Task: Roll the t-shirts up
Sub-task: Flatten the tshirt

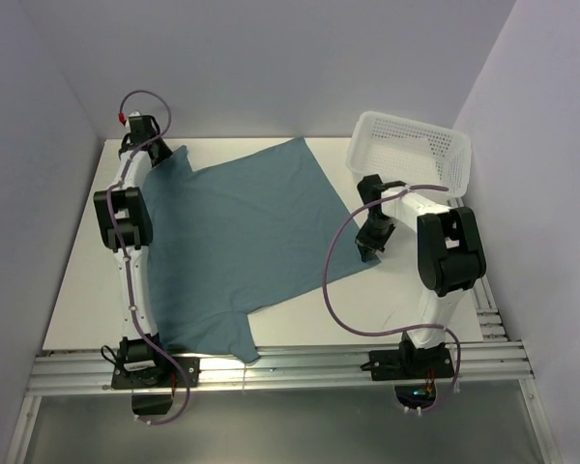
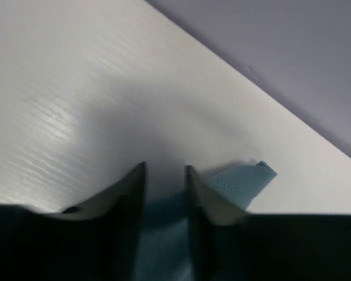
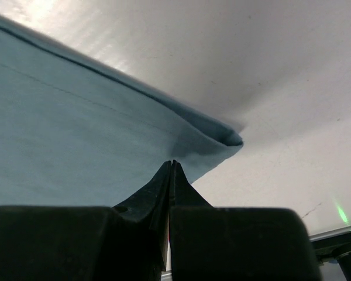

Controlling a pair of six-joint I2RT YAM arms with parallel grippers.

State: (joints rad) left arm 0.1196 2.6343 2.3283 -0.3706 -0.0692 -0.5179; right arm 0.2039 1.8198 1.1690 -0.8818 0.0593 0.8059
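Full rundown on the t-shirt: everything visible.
The t-shirt is plain teal, soft cloth, short sleeves, no print. It lies spread flat, unrolled, skewed on the white table, one sleeve toward the near edge. The left gripper's parted fingers straddle the far sleeve; the right gripper's shut fingers meet its curled right corner.

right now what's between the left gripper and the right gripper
The t-shirt, spread out on the table; the top view shows this.

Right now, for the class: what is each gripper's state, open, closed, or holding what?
Left gripper: open, t-shirt cloth between its fingers.
Right gripper: shut at the t-shirt's edge; grip unclear.
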